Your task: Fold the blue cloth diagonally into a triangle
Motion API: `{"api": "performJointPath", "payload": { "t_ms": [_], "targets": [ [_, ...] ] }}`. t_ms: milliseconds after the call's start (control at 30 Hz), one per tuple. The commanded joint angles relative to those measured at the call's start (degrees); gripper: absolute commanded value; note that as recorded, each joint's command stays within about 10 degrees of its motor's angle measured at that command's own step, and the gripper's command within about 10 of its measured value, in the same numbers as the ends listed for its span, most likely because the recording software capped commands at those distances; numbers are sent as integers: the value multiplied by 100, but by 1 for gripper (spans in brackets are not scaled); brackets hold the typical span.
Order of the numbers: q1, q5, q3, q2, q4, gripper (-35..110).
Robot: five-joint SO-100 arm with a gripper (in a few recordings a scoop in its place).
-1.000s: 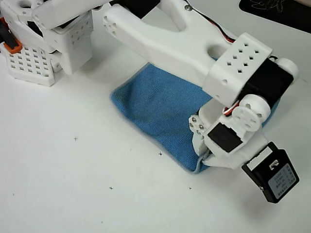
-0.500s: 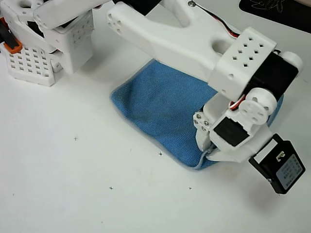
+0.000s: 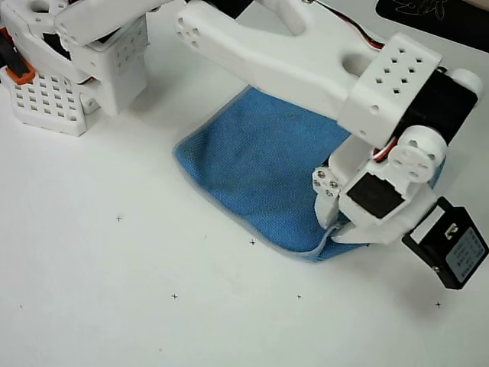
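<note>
The blue cloth [image 3: 252,168] lies rumpled on the white table in the overhead view, its grey-edged lower right corner [image 3: 319,248] curling up off the surface. My white gripper [image 3: 330,220] sits right over that corner, with the jaws closed on the raised edge. The arm's forearm and wrist hide the cloth's right part and upper right edge. A fingertip [image 3: 327,210] shows just above the lifted hem.
The arm's white perforated base [image 3: 69,76] with an orange part [image 3: 19,67] stands at the top left. A black object [image 3: 435,17] lies at the top right edge. Small cross marks [image 3: 174,296] dot the bare table in front and to the left.
The gripper has moved right and slightly up the picture, taking the cloth's lower right corner with it. The cloth's near edge has pulled in and lifted.
</note>
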Motion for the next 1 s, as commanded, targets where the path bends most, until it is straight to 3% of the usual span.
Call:
{"api": "performJointPath", "payload": {
  "t_ms": [0, 967],
  "targets": [
    [-123, -9, -501, 1000, 167, 0],
    [-439, -378, 1134, 1686, 167, 0]
  ]
}}
